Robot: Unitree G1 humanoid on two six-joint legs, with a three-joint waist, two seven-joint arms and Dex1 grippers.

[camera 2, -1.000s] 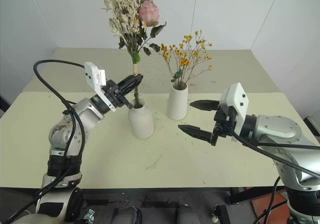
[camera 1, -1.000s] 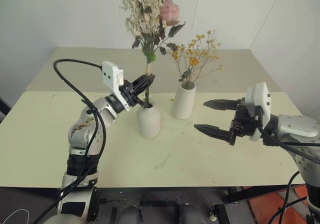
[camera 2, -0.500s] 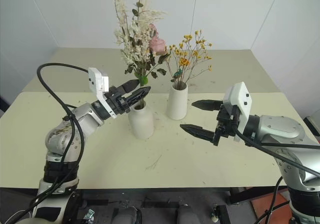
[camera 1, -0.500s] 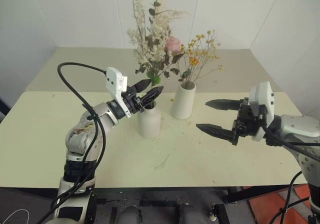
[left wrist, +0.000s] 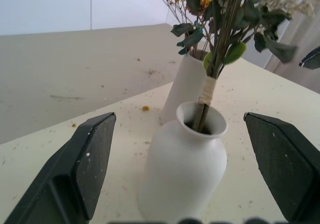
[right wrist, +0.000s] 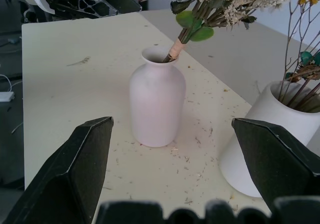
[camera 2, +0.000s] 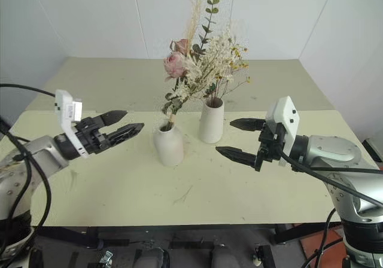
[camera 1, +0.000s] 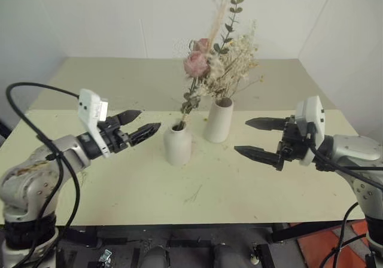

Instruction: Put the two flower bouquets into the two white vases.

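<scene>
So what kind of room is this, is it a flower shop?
Probably not a shop; it looks like a plain test room. There is just a pale table against bare white walls, with two white vases holding dried bouquets, and cables trailing under the table.

The table (camera 2: pixel 119 184) was a pale yellow-green slab, kinda matte, with a seam running across it where a second, duller beige section (camera 2: pixel 114 79) butted up behind; little dried flecks and bits of stem (camera 2: pixel 185 193) were scattered all over the near part, thickest around the middle. Behind it all sat plain white wall panels (camera 2: pixel 90 17) meeting in a corner on the far right; under the front edge was a dark frame (camera 2: pixel 179 241), plus a patch of reddish-orange floor (camera 2: pixel 314 244) low on the right.
</scene>
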